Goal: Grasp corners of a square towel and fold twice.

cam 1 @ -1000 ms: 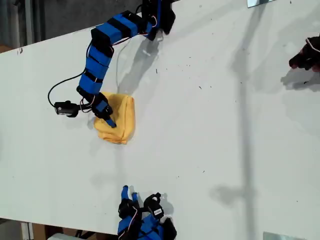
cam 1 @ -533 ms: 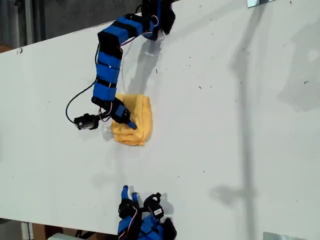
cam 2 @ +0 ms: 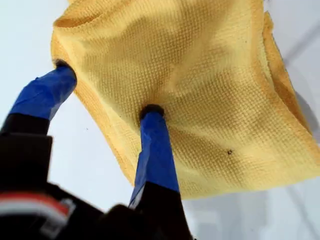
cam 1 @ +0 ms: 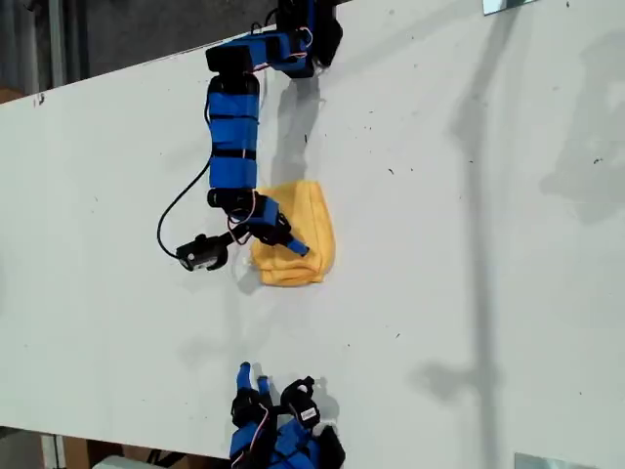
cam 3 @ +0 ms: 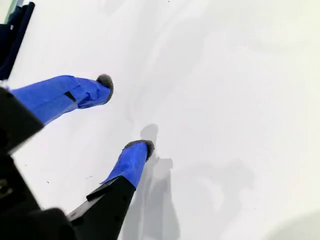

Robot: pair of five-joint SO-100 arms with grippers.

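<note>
The towel (cam 1: 298, 236) is lying folded small on the counter (cam 1: 439, 244); my first claw (cam 2: 107, 90), prongs apart, is pressing it, while my second claw (cam 3: 125, 112) is idling open.

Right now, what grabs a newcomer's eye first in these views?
The towel, a folded yellow-orange bundle on the white table, left of centre in the exterior view. My first gripper is open on it, one fingertip pressing into the cloth and the other at its edge. My second gripper is open over bare table, with its arm at the exterior view's bottom edge.
</note>
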